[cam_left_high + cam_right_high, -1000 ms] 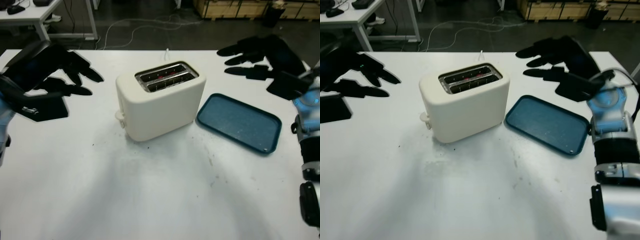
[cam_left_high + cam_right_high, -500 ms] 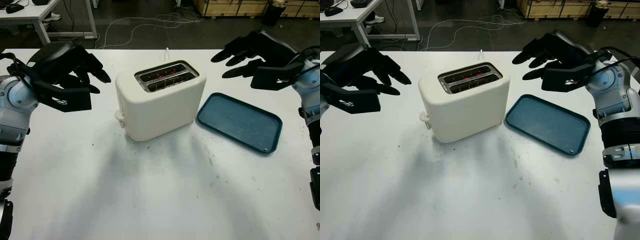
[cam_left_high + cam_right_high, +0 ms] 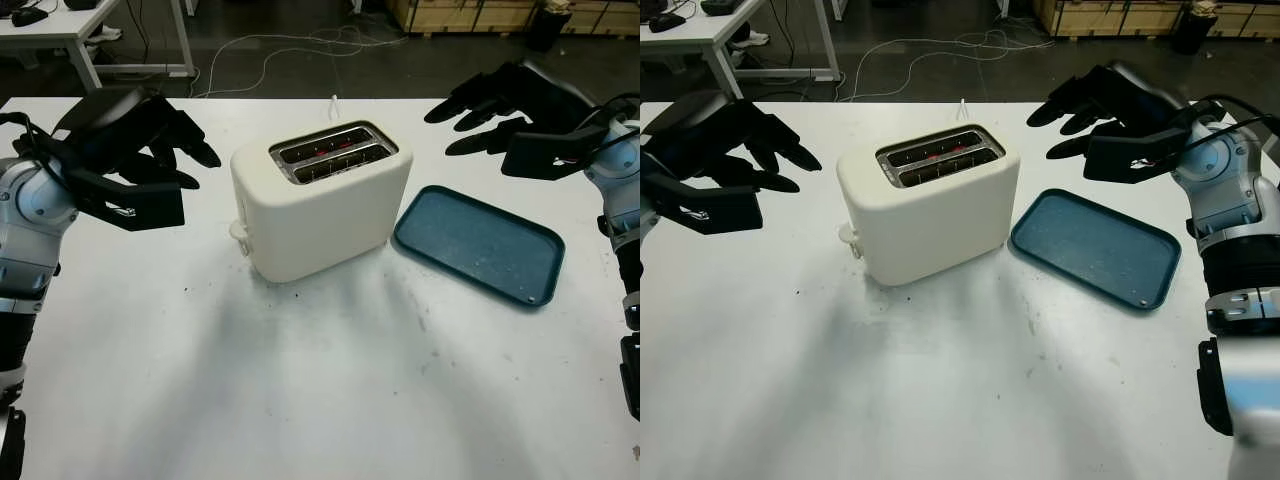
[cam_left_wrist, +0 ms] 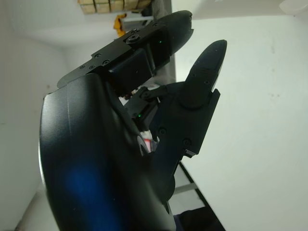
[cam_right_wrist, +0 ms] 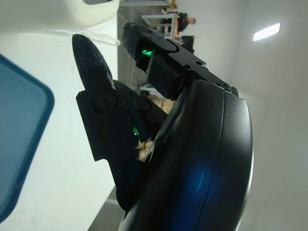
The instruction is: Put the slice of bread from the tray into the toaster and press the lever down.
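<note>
Two hands open, empty: left hand & right hand flank toaster; tray bare.

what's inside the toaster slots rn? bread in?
Both slots of the toaster show dark wire guides, and the far one a red glow; no bread slice is visible in them. The slot bottoms are hidden by the walls. The tray is bare.

The scene is brightly and evenly lit from overhead. The white table shows soft, diffuse grey shadows fanning toward the near edge from the toaster, with no hard edges. The floor beyond the table's far edge is dim. A faint red glow shows inside the far toaster slot. The head views are sharp; in the wrist views, the close black hand shells carry bluish sheen, and backgrounds look washed out.
</note>
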{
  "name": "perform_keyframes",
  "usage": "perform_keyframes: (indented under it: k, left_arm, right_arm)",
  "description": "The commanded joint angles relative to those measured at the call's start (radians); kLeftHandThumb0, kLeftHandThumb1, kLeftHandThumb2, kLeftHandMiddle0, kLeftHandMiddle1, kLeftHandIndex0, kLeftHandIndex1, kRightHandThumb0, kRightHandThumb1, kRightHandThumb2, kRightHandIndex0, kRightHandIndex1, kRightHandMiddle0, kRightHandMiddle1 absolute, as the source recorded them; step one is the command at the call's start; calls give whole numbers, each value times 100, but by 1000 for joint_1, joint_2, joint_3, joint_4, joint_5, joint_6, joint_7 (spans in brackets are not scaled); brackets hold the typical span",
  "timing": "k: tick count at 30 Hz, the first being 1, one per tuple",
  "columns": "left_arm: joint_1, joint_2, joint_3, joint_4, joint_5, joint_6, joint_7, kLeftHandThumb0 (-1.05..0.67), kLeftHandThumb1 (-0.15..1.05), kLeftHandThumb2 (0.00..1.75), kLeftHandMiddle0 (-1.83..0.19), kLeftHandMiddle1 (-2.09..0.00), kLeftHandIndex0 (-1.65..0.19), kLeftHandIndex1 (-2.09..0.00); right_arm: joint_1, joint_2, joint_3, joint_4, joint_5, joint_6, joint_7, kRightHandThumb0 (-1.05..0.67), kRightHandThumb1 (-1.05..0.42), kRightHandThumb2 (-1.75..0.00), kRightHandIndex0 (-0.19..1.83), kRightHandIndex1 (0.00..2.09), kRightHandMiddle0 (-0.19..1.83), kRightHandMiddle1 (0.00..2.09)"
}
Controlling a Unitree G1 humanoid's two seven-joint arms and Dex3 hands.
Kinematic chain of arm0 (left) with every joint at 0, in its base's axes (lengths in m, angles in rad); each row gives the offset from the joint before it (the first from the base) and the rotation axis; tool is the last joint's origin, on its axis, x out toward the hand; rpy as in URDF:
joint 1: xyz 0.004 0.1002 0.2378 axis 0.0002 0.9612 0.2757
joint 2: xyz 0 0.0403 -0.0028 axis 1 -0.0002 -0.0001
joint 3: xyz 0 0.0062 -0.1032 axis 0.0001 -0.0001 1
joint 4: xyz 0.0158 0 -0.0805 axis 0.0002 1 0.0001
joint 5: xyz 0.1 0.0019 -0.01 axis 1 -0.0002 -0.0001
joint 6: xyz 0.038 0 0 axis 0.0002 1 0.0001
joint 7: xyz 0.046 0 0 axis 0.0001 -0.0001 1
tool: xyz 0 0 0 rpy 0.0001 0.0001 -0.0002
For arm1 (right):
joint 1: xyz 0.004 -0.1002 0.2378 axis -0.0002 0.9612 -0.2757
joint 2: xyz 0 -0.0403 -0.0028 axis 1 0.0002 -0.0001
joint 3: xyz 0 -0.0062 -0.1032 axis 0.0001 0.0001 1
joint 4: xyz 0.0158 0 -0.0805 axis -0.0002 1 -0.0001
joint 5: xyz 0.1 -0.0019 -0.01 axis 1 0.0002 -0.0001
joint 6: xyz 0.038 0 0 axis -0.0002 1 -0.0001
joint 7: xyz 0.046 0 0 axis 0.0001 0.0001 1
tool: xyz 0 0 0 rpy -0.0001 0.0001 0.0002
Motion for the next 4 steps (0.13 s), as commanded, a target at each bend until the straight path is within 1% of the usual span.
perform_keyframes:
  k: [1, 4]
  left_arm:
    - [18, -4, 13, -19, -10, 9, 6, -32, 75, 0, -97, -95, -125, -3]
    - [24, -5, 16, -27, -5, 16, 6, -35, 76, 0, -95, -96, -123, -3]
  right_arm:
    - [-3, -11, -2, 8, 10, -18, -11, -56, -81, 0, 109, 2, 98, 0]
    - [-1, -10, -3, 7, 14, -24, -9, -55, -81, 0, 110, 2, 99, 0]
